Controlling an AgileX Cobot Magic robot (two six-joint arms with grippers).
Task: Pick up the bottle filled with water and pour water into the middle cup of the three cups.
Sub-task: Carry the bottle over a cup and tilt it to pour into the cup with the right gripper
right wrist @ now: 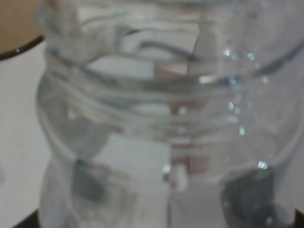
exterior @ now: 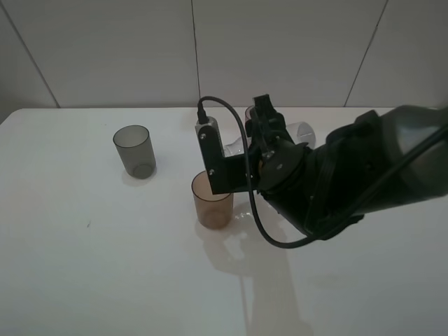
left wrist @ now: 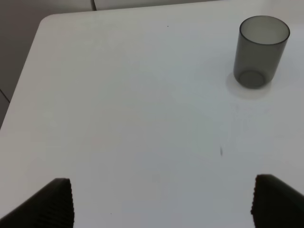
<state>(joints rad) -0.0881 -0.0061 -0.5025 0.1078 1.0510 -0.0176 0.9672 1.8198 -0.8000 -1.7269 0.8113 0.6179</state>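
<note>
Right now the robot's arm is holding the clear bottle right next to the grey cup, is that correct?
No, the cup is wrong. The arm is holding the clear bottle right next to the amber-brown cup; the grey cup stands apart on the left, untouched. The exterior high view shows it.

Soft, even light, faint shadows on table [exterior: 70, 266], blurry bottle [right wrist: 161, 118] close-up.

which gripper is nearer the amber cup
Right. The right gripper holds the bottle close by the amber cup. The left gripper is outside the high view, well back from the grey cup.
</note>
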